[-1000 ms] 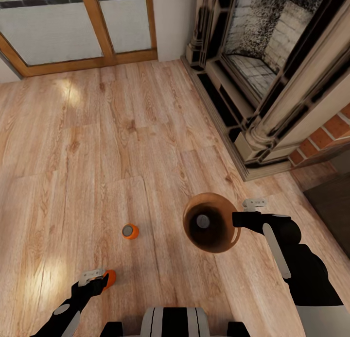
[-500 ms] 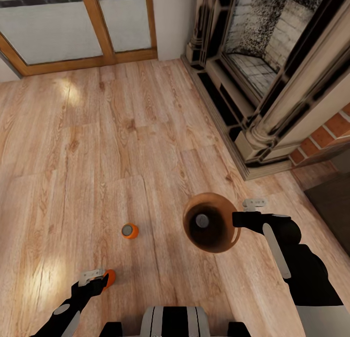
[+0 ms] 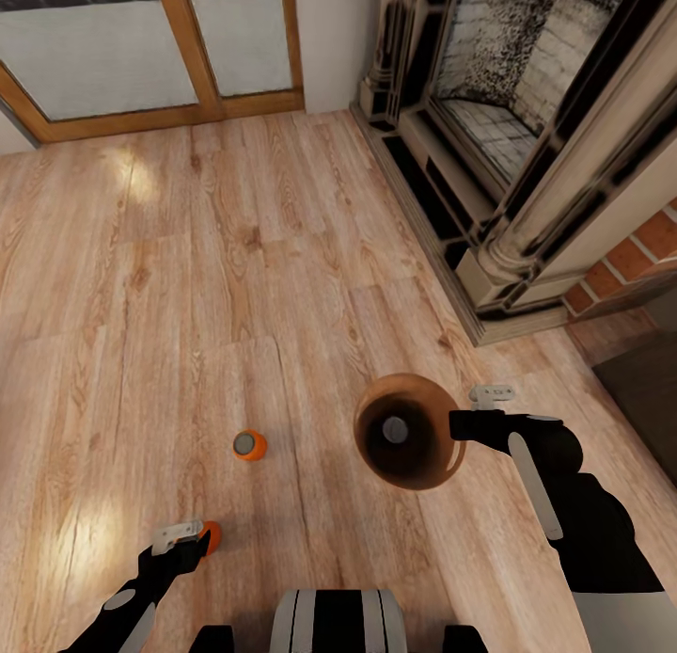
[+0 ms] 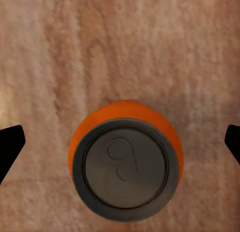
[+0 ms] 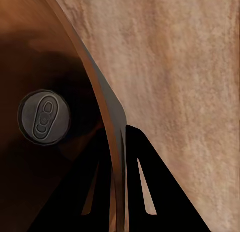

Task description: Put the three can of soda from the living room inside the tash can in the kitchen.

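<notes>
The wood floor [image 3: 235, 286] fills most of the head view, with the fireplace [image 3: 527, 135] at upper right and the wood-framed glass doors [image 3: 150, 51] along the top left. Right of centre in the lower half, the brown trash can [image 3: 409, 432] hangs off the floor, its rim pinched between the closed fingers of the right tool [image 3: 458, 425]. One soda can [image 5: 44, 117] stands inside it. A second can [image 3: 249, 444] stands on the floor left of the bin. At lower left, the left tool [image 3: 193, 543] is spread wide around a third can [image 4: 125, 162], its fingers clear of it.
</notes>
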`<state>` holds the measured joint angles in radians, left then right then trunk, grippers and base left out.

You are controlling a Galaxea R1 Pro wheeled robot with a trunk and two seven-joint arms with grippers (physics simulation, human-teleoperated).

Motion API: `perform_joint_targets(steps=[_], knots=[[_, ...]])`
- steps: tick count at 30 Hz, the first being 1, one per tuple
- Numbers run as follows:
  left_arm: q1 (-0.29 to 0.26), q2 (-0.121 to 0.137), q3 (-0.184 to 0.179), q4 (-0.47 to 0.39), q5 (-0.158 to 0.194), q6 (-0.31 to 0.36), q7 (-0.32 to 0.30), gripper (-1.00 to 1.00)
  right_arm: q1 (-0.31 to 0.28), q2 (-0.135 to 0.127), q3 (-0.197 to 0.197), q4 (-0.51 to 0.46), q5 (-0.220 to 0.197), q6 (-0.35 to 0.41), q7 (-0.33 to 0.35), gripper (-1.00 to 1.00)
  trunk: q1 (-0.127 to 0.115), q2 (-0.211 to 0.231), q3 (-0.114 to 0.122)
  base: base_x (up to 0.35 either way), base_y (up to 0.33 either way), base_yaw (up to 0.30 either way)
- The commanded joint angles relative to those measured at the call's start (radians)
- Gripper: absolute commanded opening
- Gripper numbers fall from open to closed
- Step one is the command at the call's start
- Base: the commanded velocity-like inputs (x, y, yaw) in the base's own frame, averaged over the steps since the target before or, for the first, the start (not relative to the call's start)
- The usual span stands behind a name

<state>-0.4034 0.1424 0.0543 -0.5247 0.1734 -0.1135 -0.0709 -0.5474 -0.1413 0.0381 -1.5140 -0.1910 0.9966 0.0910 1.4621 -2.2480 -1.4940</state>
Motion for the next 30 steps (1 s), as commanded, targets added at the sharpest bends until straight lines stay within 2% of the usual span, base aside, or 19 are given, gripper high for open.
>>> perform_joint_targets(steps=[1,3,28,30], knots=[[0.0,0.0,0.0,0.0,0.0,0.0,0.0,1.0,0.0,0.0,0.0,0.0,-0.025,0.0,0.006,-1.0,0.004,-0.007,-0.003,0.0,0.0,0.0],[0.0,0.0,0.0,0.0,0.0,0.0,0.0,1.0,0.0,0.0,0.0,0.0,-0.025,0.0,0.006,-1.0,0.011,-0.021,-0.009,0.0,0.0,0.0],[0.0,-0.001,-0.001,0.0,0.0,0.0,-0.001,1.0,0.0,0.0,0.0,0.0,-0.025,0.0,0.006,-1.0,0.011,-0.021,-0.022,0.0,0.0,0.0],[0.0,-0.001,-0.001,0.0,0.0,0.0,-0.001,1.0,0.0,0.0,-0.001,0.0,-0.025,0.0,0.006,-1.0,0.019,-0.035,-0.028,0.0,0.0,0.0]])
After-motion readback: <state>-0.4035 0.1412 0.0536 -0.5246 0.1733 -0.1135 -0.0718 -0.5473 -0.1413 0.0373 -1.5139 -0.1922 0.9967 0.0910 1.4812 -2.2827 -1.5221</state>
